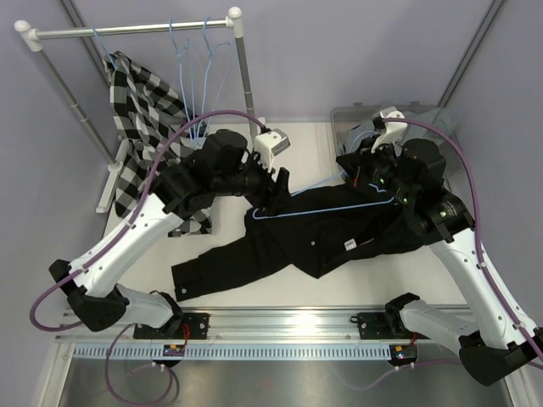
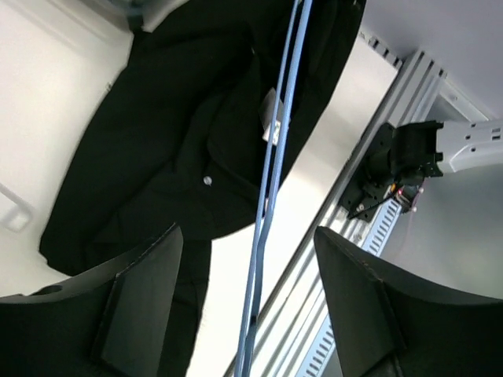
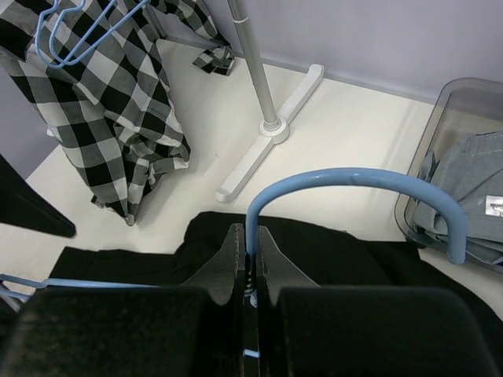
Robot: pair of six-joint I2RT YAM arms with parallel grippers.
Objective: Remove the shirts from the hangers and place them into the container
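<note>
A black shirt [image 1: 339, 239] lies spread on the table with a light-blue hanger [image 1: 331, 203] across its upper part. My right gripper [image 3: 250, 243] is shut on the stem just below the hanger hook [image 3: 354, 179], above the black shirt [image 3: 330, 251]. My left gripper [image 2: 247, 298] hangs open over the hanger's left end [image 2: 196, 118]. The hanger wire [image 2: 271, 181] runs between its fingers [image 2: 141, 306] without touching either. The clear container [image 3: 416, 181] stands at the back right with a grey shirt [image 3: 464, 188] inside. A black-and-white check shirt [image 1: 140, 110] hangs on a hanger at the left.
A silver rail [image 1: 136, 31] with white caps stands at the back left, carrying empty blue hangers [image 1: 191, 76]. Its white foot [image 3: 267, 149] rests on the table behind the black shirt. An aluminium track [image 1: 280, 318] runs along the near edge.
</note>
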